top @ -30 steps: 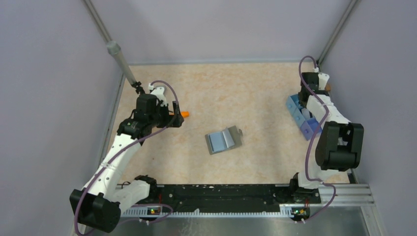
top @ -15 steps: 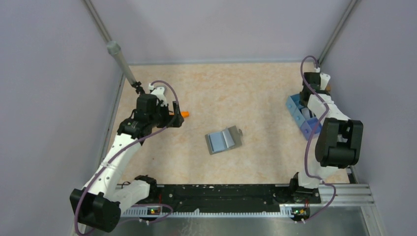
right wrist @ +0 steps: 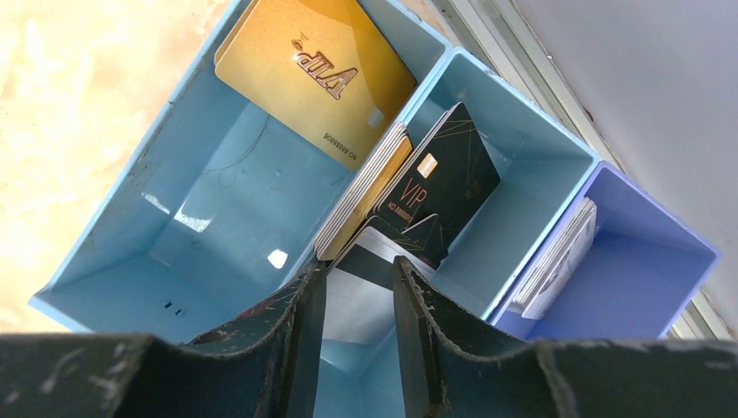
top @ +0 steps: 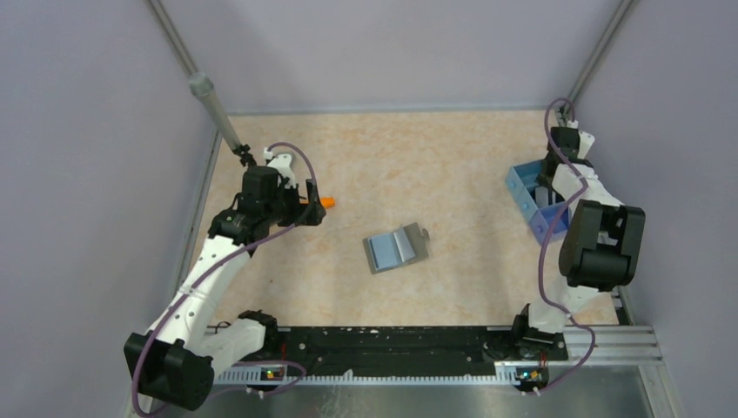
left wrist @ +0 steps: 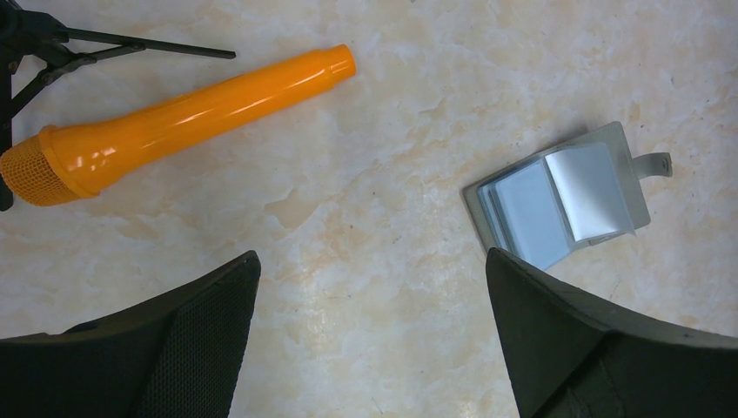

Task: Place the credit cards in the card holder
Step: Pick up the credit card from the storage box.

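Tabletop (top: 435,157); right jaws ajar over card (right wrist: 370,261)

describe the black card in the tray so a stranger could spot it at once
At the right edge of the table stands a blue compartment tray, the right end effector over it. In its middle compartment leans the black card, printed VIP. Its neighbours differ: the gold card sits in the larger compartment, and the stacks show pale edges.

Grey card holder (top: 396,248) lies open near the bench's (top: 418,165) middle. My left arm (top: 252,209) hangs by an orange stick (top: 326,202) toward the left edge; my right arm (top: 600,244) bends over a blue tray (top: 526,196) at the right edge.
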`<act>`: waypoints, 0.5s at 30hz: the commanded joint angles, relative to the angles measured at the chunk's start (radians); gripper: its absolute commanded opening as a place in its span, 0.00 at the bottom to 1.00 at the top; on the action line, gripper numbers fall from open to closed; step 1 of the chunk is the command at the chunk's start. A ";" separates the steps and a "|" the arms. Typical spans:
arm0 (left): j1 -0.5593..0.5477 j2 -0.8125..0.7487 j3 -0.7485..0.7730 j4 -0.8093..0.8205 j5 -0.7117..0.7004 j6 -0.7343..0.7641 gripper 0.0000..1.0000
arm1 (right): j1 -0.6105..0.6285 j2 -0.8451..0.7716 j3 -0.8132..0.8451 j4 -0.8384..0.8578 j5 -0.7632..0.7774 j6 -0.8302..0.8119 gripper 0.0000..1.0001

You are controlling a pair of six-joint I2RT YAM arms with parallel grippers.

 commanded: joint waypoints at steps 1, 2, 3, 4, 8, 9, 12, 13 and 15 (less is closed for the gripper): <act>0.005 0.008 -0.003 0.030 0.005 0.020 0.99 | -0.018 -0.018 0.061 0.044 -0.081 0.022 0.35; 0.005 0.008 -0.003 0.030 0.006 0.020 0.99 | -0.019 -0.026 0.062 0.042 -0.085 0.023 0.35; 0.004 0.008 -0.004 0.030 0.008 0.020 0.99 | -0.019 -0.034 0.065 0.038 -0.089 0.024 0.35; 0.005 0.008 -0.003 0.030 0.008 0.020 0.99 | -0.020 -0.045 0.065 0.035 -0.095 0.025 0.35; 0.005 0.008 -0.003 0.030 0.011 0.021 0.99 | -0.022 -0.078 0.066 0.036 -0.109 0.028 0.35; 0.005 0.008 -0.003 0.030 0.012 0.021 0.99 | -0.025 -0.081 0.069 0.035 -0.114 0.030 0.35; 0.005 0.006 -0.002 0.030 0.017 0.022 0.99 | -0.032 -0.077 0.075 0.037 -0.126 0.032 0.35; 0.005 0.007 -0.003 0.030 0.016 0.022 0.99 | -0.035 -0.072 0.077 0.037 -0.126 0.033 0.36; 0.005 0.007 -0.003 0.030 0.018 0.023 0.99 | -0.043 -0.053 0.084 0.037 -0.126 0.035 0.36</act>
